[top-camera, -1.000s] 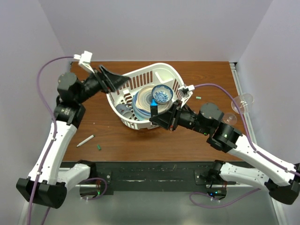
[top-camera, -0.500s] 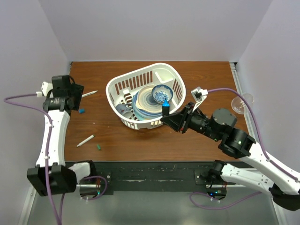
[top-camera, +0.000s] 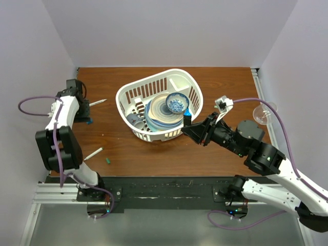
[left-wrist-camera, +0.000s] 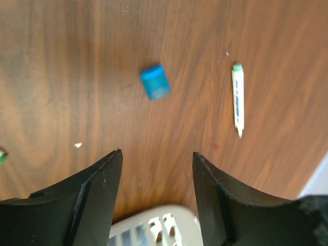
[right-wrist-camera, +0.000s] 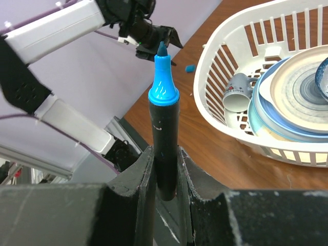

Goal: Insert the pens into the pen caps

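Note:
My right gripper (right-wrist-camera: 165, 154) is shut on the black marker (right-wrist-camera: 165, 138), which stands upright with its bright blue tip bare. In the top view this gripper (top-camera: 188, 124) hangs just right of the basket's front. A small blue cap (left-wrist-camera: 155, 82) lies on the wood ahead of my left gripper (left-wrist-camera: 156, 156), which is open with nothing between its fingers. Beside the cap lies a white pen (left-wrist-camera: 238, 100) with a green end. Near the front left, another white pen (top-camera: 93, 153) lies by a tiny green cap (top-camera: 108, 160). The left gripper (top-camera: 83, 108) sits at the table's far left.
A white basket (top-camera: 123, 95) holds stacked plates (top-camera: 156, 115), a patterned bowl (top-camera: 177, 104) and a mug (right-wrist-camera: 237, 92). A wine glass (top-camera: 264, 113) stands at the right edge. A small green piece (top-camera: 217, 107) lies right of the basket.
The left arm has swung from the basket's rim out to the table's far left, over the blue cap, its jaws narrowing. The right gripper has drifted right with the marker.

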Available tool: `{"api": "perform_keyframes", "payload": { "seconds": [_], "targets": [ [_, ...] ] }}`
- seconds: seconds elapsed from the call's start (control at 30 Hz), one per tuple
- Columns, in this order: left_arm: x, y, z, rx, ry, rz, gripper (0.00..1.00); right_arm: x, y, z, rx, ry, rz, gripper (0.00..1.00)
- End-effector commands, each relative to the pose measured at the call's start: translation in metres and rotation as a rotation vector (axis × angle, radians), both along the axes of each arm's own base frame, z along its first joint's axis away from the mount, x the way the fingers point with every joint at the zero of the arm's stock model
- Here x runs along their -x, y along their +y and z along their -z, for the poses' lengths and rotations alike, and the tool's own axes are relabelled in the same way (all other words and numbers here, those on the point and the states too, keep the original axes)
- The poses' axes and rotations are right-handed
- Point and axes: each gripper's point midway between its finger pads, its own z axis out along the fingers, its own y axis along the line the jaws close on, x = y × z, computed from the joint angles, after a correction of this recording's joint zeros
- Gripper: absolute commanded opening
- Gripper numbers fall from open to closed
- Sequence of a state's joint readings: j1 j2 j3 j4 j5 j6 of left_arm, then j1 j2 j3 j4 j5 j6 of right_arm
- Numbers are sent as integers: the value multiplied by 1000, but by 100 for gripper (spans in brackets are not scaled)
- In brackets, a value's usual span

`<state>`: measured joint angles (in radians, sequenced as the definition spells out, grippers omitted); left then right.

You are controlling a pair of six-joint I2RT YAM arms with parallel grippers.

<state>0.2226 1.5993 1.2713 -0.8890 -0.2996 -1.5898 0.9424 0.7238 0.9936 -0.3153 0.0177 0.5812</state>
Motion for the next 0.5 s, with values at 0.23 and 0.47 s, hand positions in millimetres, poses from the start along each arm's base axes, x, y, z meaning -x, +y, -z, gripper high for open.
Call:
{"api": "perform_keyframes", "payload": {
  "seconds": [0.23,0.47],
  "targets": [
    [-11,17,54,46,95,-127,60,-14,1,-14,19,-65,45,0],
    [-17,32,63,8,123,-169,60,-18,-3,-4,46,-65,76,0]
  ]
}}
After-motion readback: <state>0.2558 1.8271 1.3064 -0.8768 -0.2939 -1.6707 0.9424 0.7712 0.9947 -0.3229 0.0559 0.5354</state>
